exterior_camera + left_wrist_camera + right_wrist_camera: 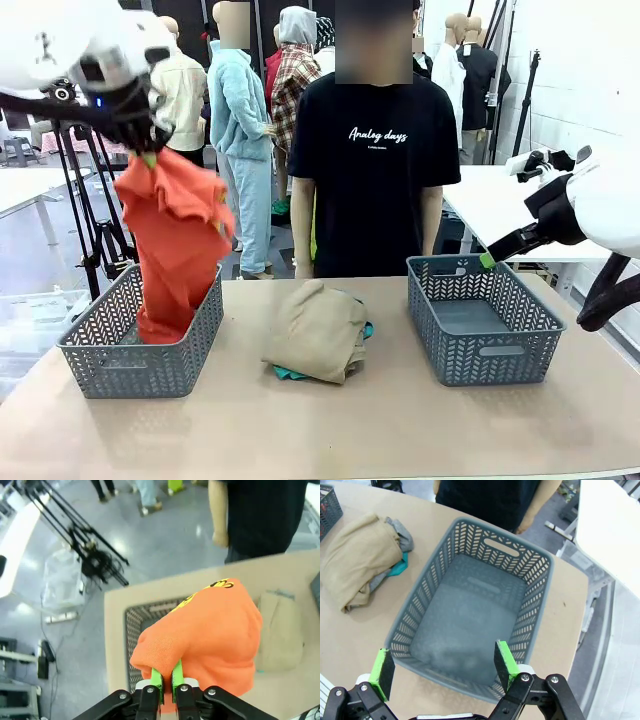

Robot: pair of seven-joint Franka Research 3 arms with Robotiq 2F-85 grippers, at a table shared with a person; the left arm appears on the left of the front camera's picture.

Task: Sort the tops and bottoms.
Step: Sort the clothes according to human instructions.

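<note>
Left gripper (149, 158) is clenched on a fold of the orange-red short-sleeved cloth T-shirt (175, 240), held high over the left grey plastic lattice basket (100, 352). The shirt hangs straight down and its bottom end is inside that basket. In the left wrist view the green pads (156, 676) pinch the orange cloth (210, 630), with the basket's wall (131, 630) showing beneath and yellow print visible on the shirt's far edge.

Mid-table (330, 430): folded tan cloth T-shirt (315, 330) lies on top of a pile between the two baskets, touching neither. Teal cloth garment (290, 374) pokes out from under it. In the right wrist view a grey cloth garment (400, 532) is sandwiched in the same pile.

A person in a black T-shirt (375, 170) stands at the far edge, arms down.

The right grey plastic lattice basket (490, 362) has nothing inside. Right gripper (487, 260) hovers above it, released, jaws wide, nothing between them (442, 667).
</note>
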